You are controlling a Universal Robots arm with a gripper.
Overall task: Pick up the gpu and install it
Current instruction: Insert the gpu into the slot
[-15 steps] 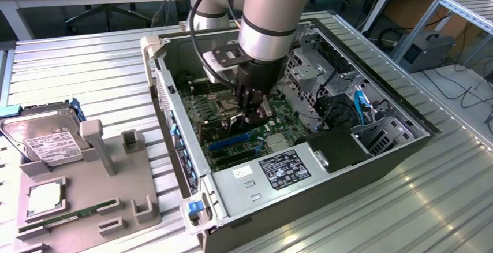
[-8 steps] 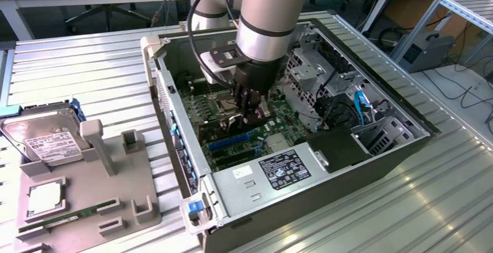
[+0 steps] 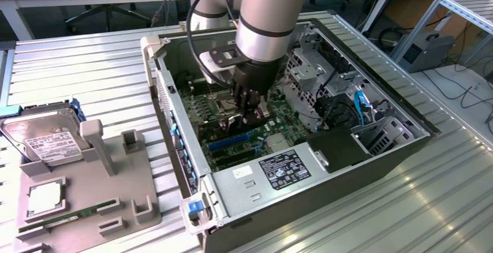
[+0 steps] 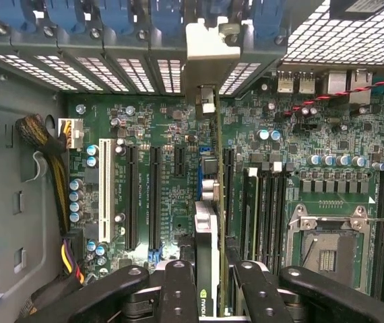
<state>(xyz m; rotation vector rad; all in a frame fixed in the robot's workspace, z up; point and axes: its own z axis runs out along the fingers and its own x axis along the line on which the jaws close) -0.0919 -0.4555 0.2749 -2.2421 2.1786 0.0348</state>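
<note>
The gripper (image 3: 249, 113) is down inside the open computer case (image 3: 231, 178), which lies on its side on the slatted metal table (image 3: 85, 62). Its fingers (image 4: 178, 286) are closed on the gpu (image 4: 207, 229), one on each face, and the card stands on edge over the green motherboard (image 4: 158, 128). In the wrist view the card runs in line with the long expansion slots (image 4: 155, 195). Its silvery bracket (image 4: 209, 57) is at the rear wall of the case, among the vented slot covers (image 4: 111, 70). Whether the card's edge is seated in a slot cannot be told. Beside the case, toward the exterior view's left, a grey holder (image 3: 100, 201) carries a hard drive (image 3: 48, 140) and a RAM stick (image 3: 62, 219).
</note>
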